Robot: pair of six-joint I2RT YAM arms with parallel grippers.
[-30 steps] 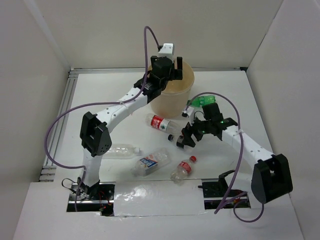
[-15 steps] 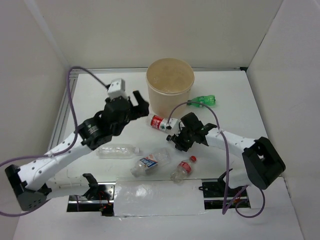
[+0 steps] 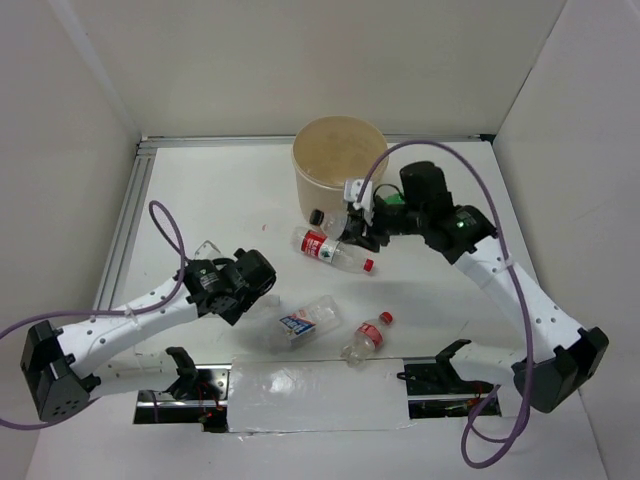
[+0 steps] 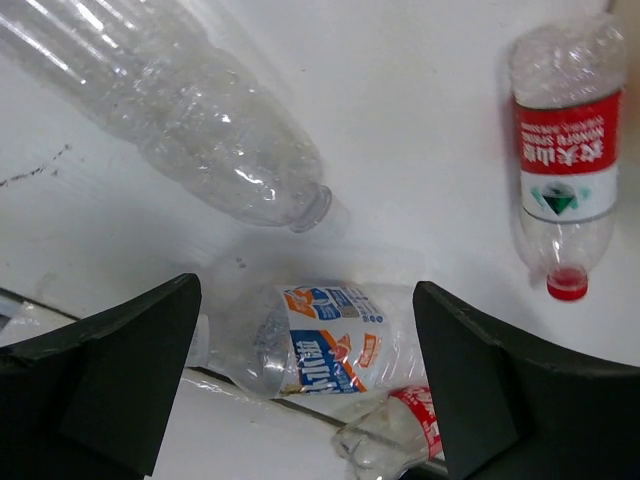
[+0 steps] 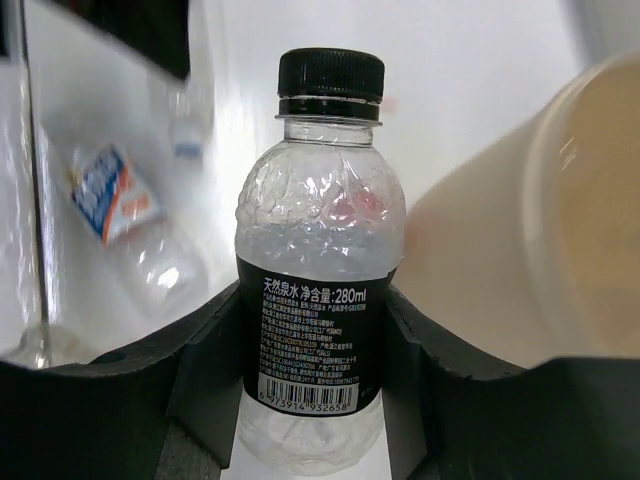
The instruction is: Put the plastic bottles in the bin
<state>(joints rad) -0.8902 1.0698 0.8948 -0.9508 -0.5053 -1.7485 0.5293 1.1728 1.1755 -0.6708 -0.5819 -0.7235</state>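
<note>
On the table (image 3: 200, 190), read from the top view, the small red-capped bottle (image 3: 365, 338) lies nearest at 6 o'clock, with the blue-white labelled bottle (image 3: 305, 322) just beside it toward 7 o'clock. The left gripper (image 4: 305, 375) hangs low at 8 o'clock, its fingers spread wide and holding nothing. The clear uncapped bottle (image 4: 200, 110) lies just beyond it, toward 10 o'clock in the wrist view. The red-labelled bottle (image 3: 330, 248) lies on its side near centre, at 6 o'clock from the bin (image 3: 300, 160). The right gripper (image 5: 310, 340) is clamped on the label band of the black-capped bottle (image 5: 320, 230), which it carries against the bin's near wall, not yet over the rim. The bin stands at 12 o'clock. All the bottles appear empty, so judge them very light, thin-walled and easily crushed, with smooth sides that roll and slip. Grip each across the mid-body at the label, square to the long axis, with moderate force. Avoid the neck and cap, where the taper would probably let the bottle slide out.
</note>
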